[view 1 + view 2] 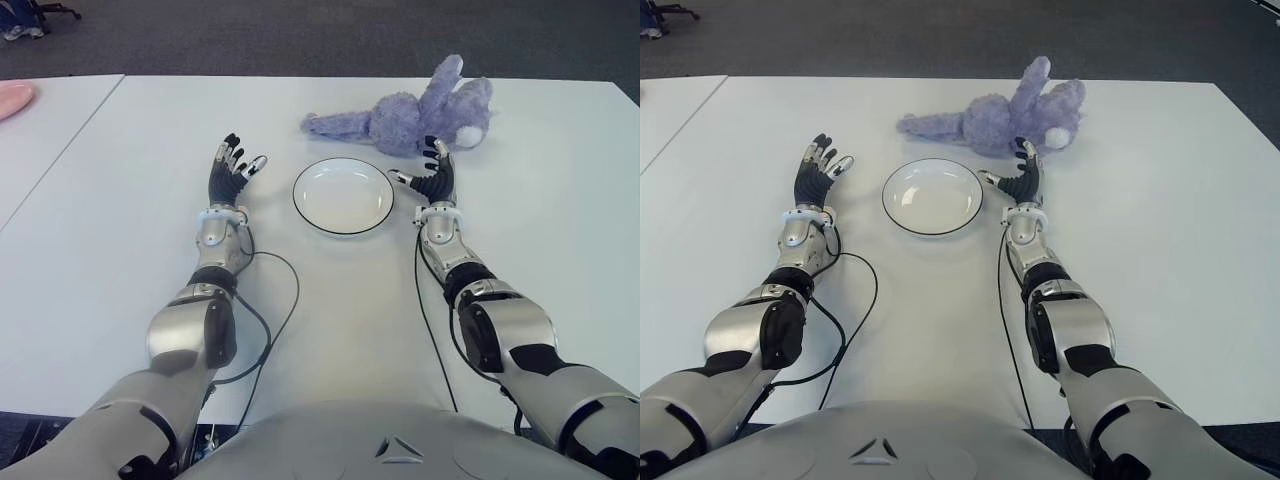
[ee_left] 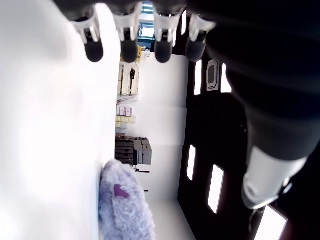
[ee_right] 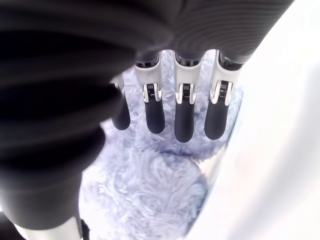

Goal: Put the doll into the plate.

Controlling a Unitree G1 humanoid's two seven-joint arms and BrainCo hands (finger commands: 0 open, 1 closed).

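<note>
While the doll [image 1: 410, 112] lies flat on its side across the far part of the table [image 1: 560, 230], beyond the plate [image 1: 343, 196] and a little toward the robot's right, the right hand [image 1: 432, 172] sits just in front of its plush body, between the plate's right rim and the toy. The fingers [image 3: 184, 112] are open but partly bent, holding nothing, and the wrist view shows their tips aimed right at the purple fur with a gap yet to close. That looks like a hand lined up for the reach, palm turned inward so it can wrap the doll's soft middle. The left hand [image 1: 230, 172] shows on the other side of the plate, well apart from the doll, fingers relaxed and spread, empty too; it does not touch the table. The plate is bare and white with a dark rim, sitting square between the two hands, a short carry from where the doll lies. The count: one doll, one plate, two hands, none gripping anything. My read is that the grasp has not started and the whole transfer remains to do.
</note>
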